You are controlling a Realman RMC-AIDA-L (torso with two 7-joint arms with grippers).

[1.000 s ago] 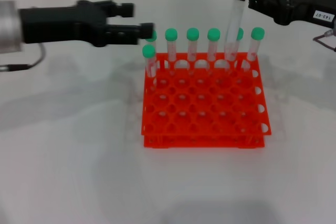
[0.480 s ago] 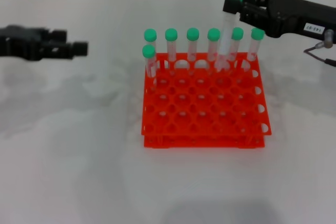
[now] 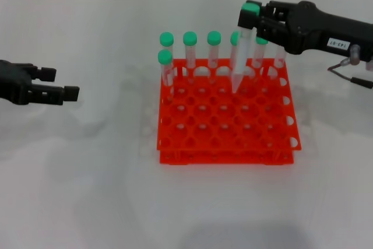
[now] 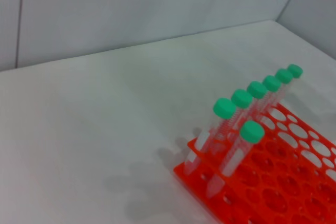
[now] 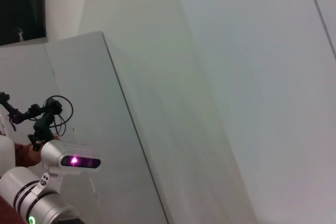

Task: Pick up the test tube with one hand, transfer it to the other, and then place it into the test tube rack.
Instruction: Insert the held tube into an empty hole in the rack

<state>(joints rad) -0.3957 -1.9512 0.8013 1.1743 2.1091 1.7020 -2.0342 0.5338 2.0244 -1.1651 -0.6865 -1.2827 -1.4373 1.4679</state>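
My right gripper [image 3: 253, 19], the black one with a white label, is shut on the green cap of the test tube [image 3: 240, 59]. The tube hangs slightly tilted, its pointed tip just above the holes in the second row of the orange-red test tube rack [image 3: 227, 144], right of the middle. My left gripper [image 3: 58, 84], black with no label, is open and empty, low over the table far left of the rack. The left wrist view shows the rack [image 4: 294, 182] at one corner. The right wrist view shows neither tube nor rack.
Several other green-capped tubes [image 3: 190, 48] stand in the rack's back row, and one [image 3: 165, 65] stands in the second row at the left end. They also show in the left wrist view [image 4: 226, 114]. A white wall rises behind the table.
My left gripper has drawn back far to the left, away from the rack. My right gripper has carried the tube left and lower, from beside the back row to over the second row.
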